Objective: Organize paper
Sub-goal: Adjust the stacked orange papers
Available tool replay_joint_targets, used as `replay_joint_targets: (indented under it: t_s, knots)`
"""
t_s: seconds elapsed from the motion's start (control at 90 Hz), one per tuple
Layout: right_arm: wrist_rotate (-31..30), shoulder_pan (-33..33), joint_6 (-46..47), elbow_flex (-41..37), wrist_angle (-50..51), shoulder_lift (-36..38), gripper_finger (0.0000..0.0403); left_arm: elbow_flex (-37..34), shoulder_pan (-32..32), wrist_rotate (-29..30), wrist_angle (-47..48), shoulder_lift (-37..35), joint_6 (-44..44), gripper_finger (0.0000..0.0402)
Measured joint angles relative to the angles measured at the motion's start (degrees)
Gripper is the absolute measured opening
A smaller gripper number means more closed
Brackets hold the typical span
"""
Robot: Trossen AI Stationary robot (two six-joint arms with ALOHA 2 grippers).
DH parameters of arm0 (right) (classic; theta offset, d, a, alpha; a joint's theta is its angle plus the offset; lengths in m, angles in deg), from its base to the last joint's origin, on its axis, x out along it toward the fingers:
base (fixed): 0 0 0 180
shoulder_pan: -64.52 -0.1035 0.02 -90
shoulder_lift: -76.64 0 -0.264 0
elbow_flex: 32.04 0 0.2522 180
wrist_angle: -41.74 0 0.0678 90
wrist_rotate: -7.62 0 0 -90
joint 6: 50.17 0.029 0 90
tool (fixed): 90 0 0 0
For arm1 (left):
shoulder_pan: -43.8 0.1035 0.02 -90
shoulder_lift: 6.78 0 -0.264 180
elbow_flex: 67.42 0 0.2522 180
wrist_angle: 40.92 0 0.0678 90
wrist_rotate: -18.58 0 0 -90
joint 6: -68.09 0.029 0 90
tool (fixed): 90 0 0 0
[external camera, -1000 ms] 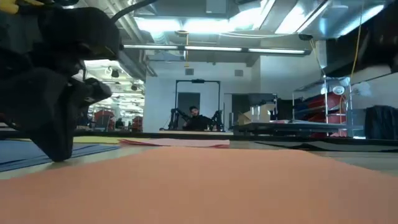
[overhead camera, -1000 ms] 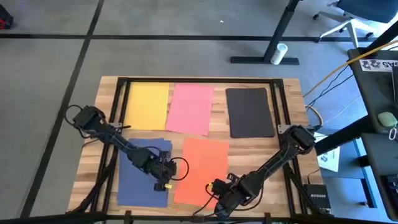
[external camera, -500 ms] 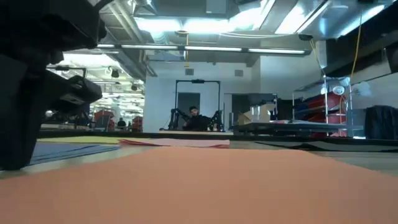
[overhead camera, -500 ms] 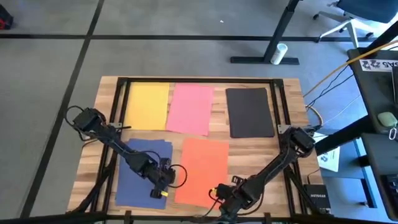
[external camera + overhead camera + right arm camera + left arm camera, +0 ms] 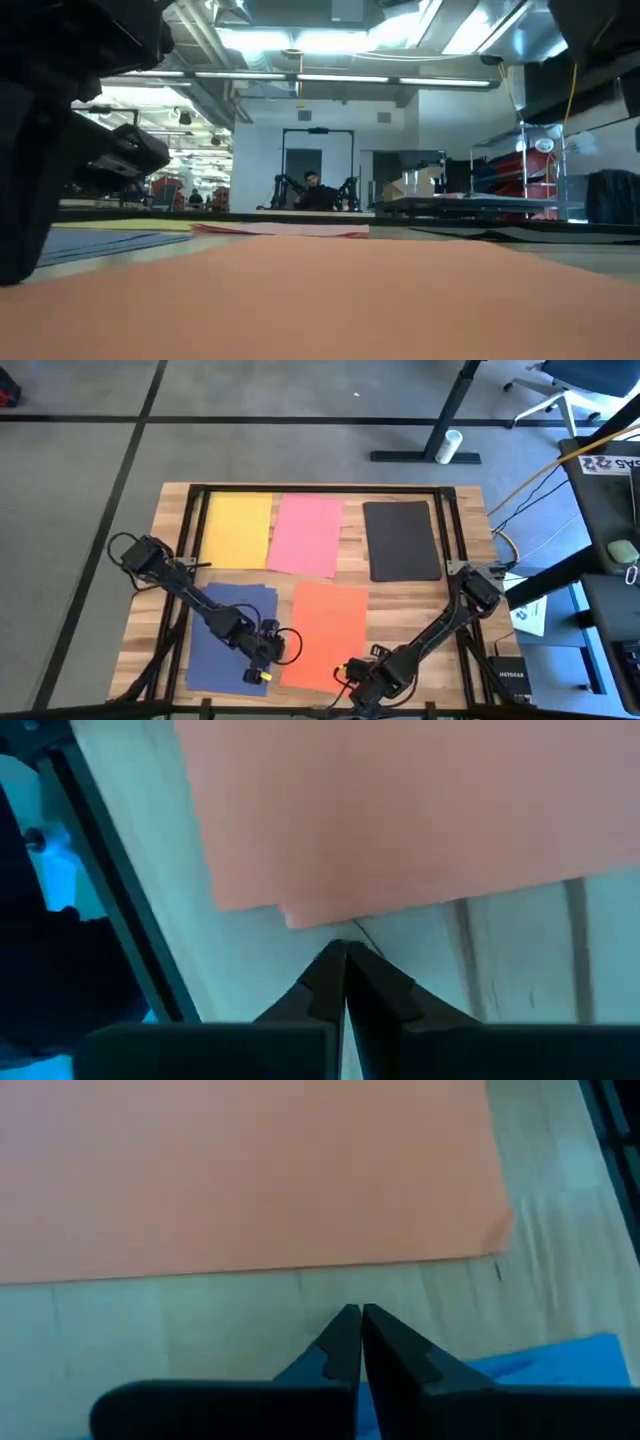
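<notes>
Since the orange sheet [image 5: 400, 810] lies thin, limp and flat on the table [image 5: 200, 1315], the right end effector [image 5: 345, 960], fingers pressed together and empty, should likely catch the edge just ahead.

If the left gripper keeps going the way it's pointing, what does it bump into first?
Probably the orange sheet. The left gripper, shut, points across a strip of bare table at that sheet's near edge. How high it rides above the wood is unclear.
</notes>
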Motion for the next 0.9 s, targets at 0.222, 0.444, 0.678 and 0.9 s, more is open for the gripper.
replay_joint_targets:
  t_s: [0.222,0.444,0.678,0.9]
  knots:
    - [0.09,0.94,-1.58,0.00,-0.08,-0.11,0.0000,0.13,-0.02,0.17,-0.95,0.79,-0.33,0.0000]
    - [-0.17,1.58,-3.01,-0.02,-0.92,-0.19,0.0000,0.13,0.17,0.29,-1.42,0.87,-0.36,0.0000]
    - [-1.23,1.73,-3.48,-0.04,-2.27,-0.26,0.0000,0.06,0.17,0.62,-2.70,0.96,-0.24,0.0000]
    - [-1.88,1.79,-4.04,-0.11,-3.35,-0.31,0.0000,0.07,0.24,0.72,-3.09,1.01,-0.20,0.0000]
